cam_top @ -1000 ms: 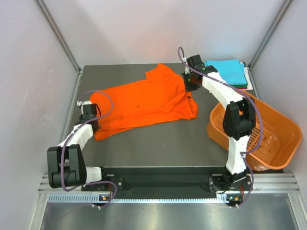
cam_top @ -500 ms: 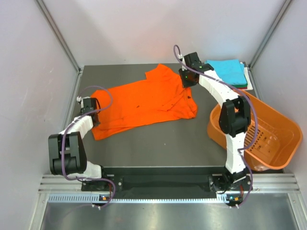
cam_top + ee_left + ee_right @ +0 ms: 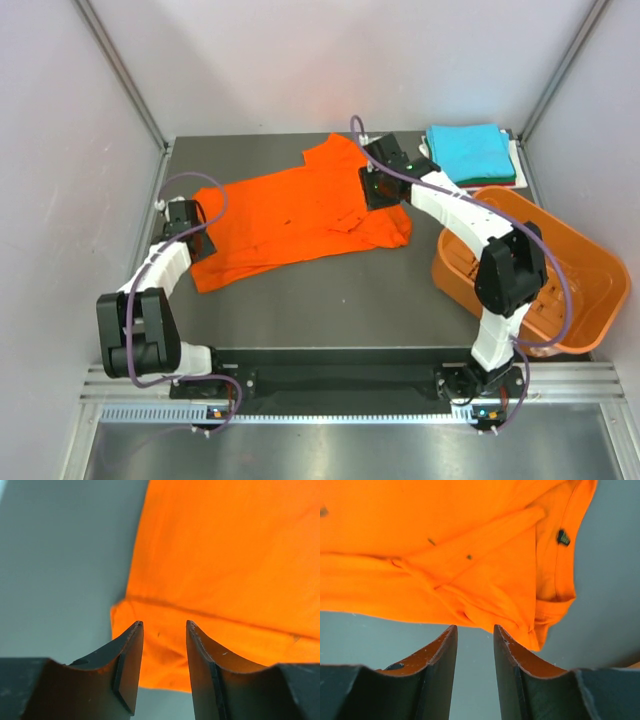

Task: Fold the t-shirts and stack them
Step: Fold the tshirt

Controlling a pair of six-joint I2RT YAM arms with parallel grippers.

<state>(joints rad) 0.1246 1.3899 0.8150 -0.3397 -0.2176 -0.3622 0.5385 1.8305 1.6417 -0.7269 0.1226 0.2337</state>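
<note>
While the orange shirt (image 3: 300, 215) lay spread across the middle of the worktop (image 3: 330, 300), collar end to the right and hem to the left, both pincers were seen poised over its ends with nothing held. The left pincer (image 3: 162, 625) was parted to a moderate gap above the hem corner, with cloth showing below the gap but none pinched. The right pincer (image 3: 475, 627) was likewise part-open and empty, above the edge near the collar and sleeve. The step in hand was judged to be a fresh grasp for a fold. To do it well, each pincer would best be lowered onto one corner so that every layer of cloth is caught. Both ends would then be lifted together and carried evenly, so that edges meet and the creases near the collar are not folded in. By count there were two pincers, one orange shirt partly folded, one turquoise shirt (image 3: 468, 148) folded square at the far right corner atop a pile whose lower layers could not be counted, and one basket (image 3: 590, 262) just beside that pile.
</note>
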